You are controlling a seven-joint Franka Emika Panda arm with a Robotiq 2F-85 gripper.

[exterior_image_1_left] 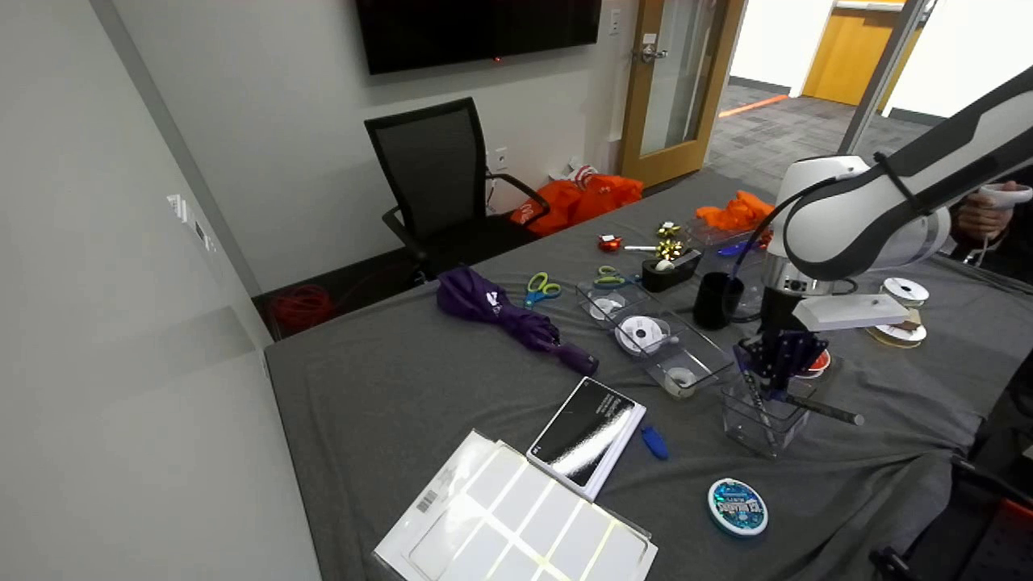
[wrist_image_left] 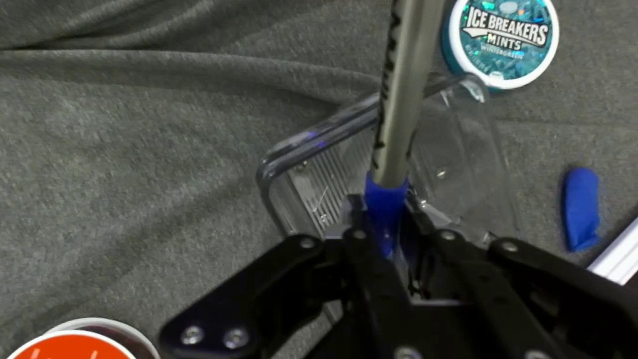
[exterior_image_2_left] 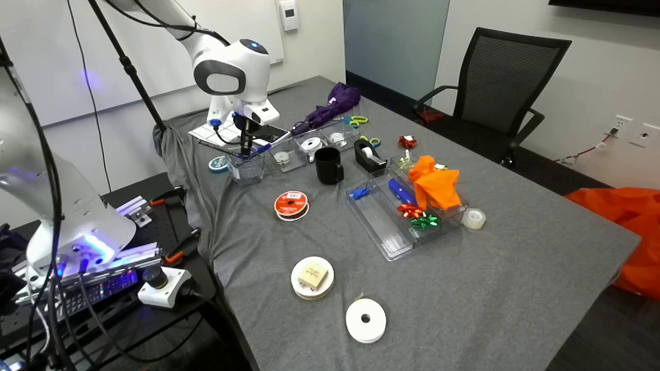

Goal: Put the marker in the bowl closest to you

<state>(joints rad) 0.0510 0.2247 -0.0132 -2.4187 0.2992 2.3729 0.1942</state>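
The marker has a grey barrel [exterior_image_1_left: 831,411] and a blue end; it also shows in the wrist view [wrist_image_left: 398,99]. My gripper [wrist_image_left: 384,219] is shut around the marker's blue end, and the barrel sticks out sideways, nearly level. In both exterior views the gripper [exterior_image_1_left: 776,394] is at or just above the rim of a small clear rectangular container [exterior_image_2_left: 246,174]. The container's floor shows under the fingers in the wrist view. The orange-red round thing [exterior_image_2_left: 291,203] beside it looks like a flat-topped ribbon spool; no clear bowl hollow shows.
A mint tin [exterior_image_1_left: 738,507] and a blue item [exterior_image_1_left: 654,442] lie near the container. A long clear tray [exterior_image_1_left: 686,355] with tape and ribbon rolls, a black cup [exterior_image_2_left: 328,166] and a tape dispenser [exterior_image_2_left: 369,157] stand close. Another clear tray [exterior_image_2_left: 381,232] holds bows and orange cloth.
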